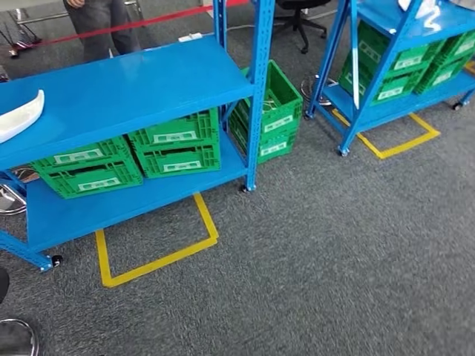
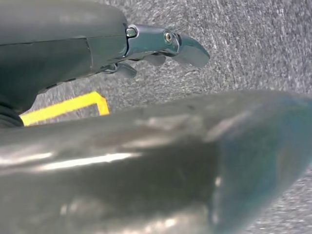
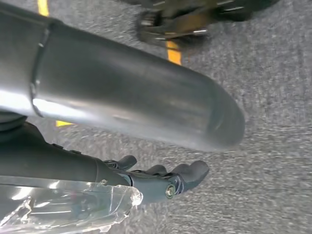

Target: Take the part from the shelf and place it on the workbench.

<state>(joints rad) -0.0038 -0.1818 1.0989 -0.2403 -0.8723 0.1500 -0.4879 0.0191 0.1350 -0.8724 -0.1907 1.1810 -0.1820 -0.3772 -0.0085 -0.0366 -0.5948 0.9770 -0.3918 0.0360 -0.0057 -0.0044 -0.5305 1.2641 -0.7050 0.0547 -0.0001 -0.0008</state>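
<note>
Two risks we're flagging. Both hands are hanging over the carpet, and the white part is lying at 9 o'clock on the blue shelf, near its edge: a clumsy reach is likely knocking it off. A person is standing behind the shelf at 11 o'clock, so we're risking contact. Left hand: fingers apart, holding nothing. Right hand: fingers loosely extended, clear plastic wrap lying alongside; we're unable to tell whether it's gripped.

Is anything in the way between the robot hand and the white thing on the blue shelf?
Nothing visible. The white part lies alone on the blue shelf top, open from above. The left robot hand and right robot hand hang over the carpet.
</note>
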